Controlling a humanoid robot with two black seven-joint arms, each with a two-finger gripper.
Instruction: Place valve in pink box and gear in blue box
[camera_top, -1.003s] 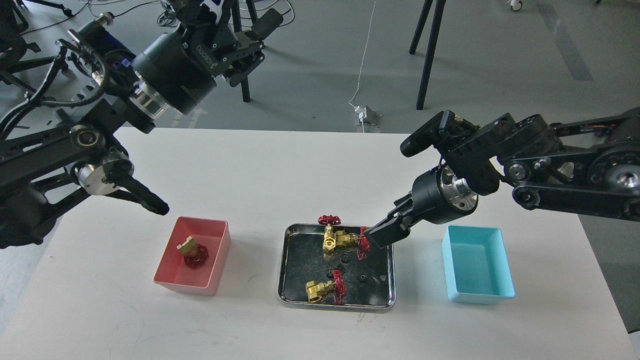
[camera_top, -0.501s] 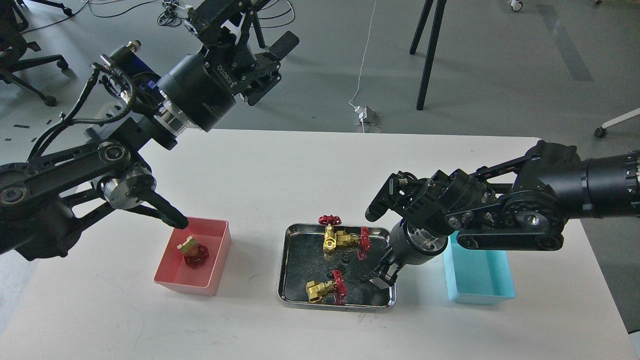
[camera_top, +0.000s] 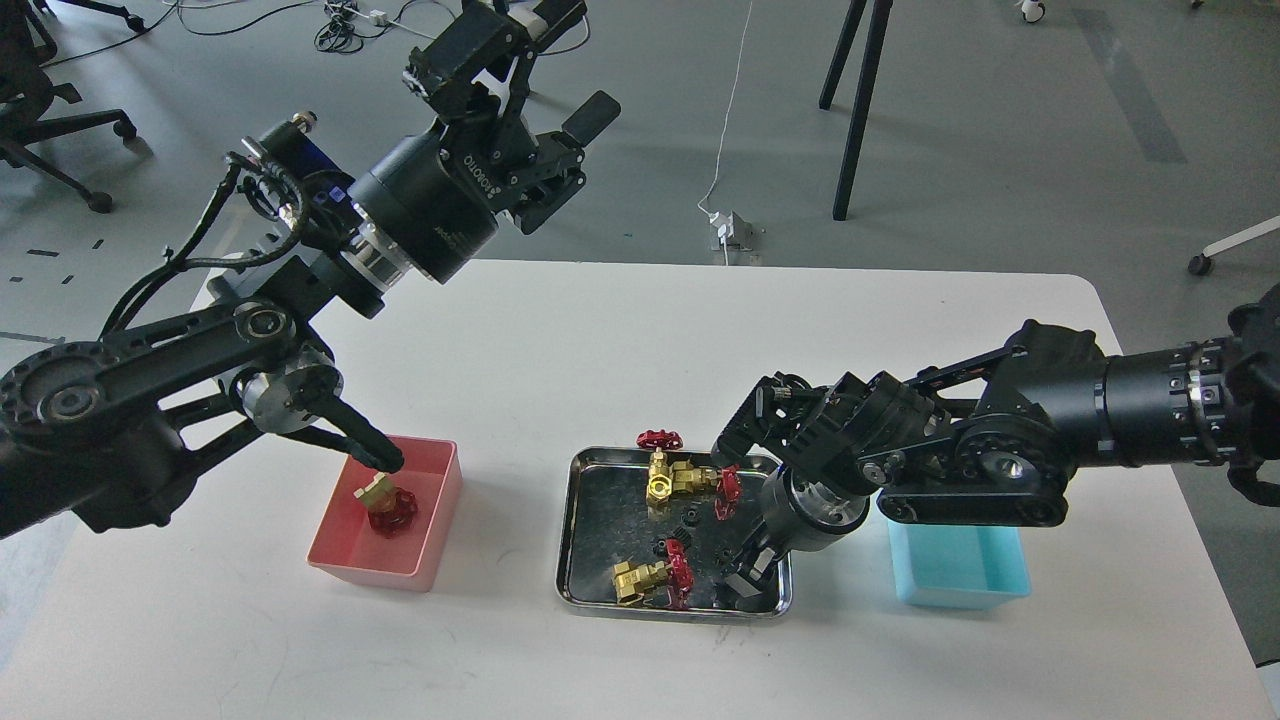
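Head view. On our white table (camera_top: 600, 350) a steel tray (camera_top: 574, 560) sits at centre, with the pink box (camera_top: 432, 540) at its 9 o'clock and the blue box (camera_top: 960, 585) at its 3 o'clock, both standing apart from it.

Our right gripper (camera_top: 742, 580) reaches down into the tray's 4 o'clock corner. Its fingers (camera_top: 735, 588) stand more than half open, and we cannot tell whether anything lies between them.

Our left gripper (camera_top: 545, 80) is raised well above the table toward 11 o'clock, jaws spread wide and holding nothing. A lower link of that arm (camera_top: 345, 432) hangs over the pink box's far rim.

One valve (camera_top: 385, 500) lies inside the pink box, its red handwheel toward the near side. Three more valves remain in the tray: one upright valve at the far rim (camera_top: 659, 455), one lying valve beside it (camera_top: 700, 483) toward 3 o'clock, and one near-edge valve (camera_top: 650, 578) at 6 o'clock.

Small black gears rest on the tray floor: a middle gear (camera_top: 686, 518) and a left gear (camera_top: 658, 546) between the valves, and one right gear (camera_top: 722, 556) just beside the right gripper. The part of the blue box's interior that we can see holds nothing.
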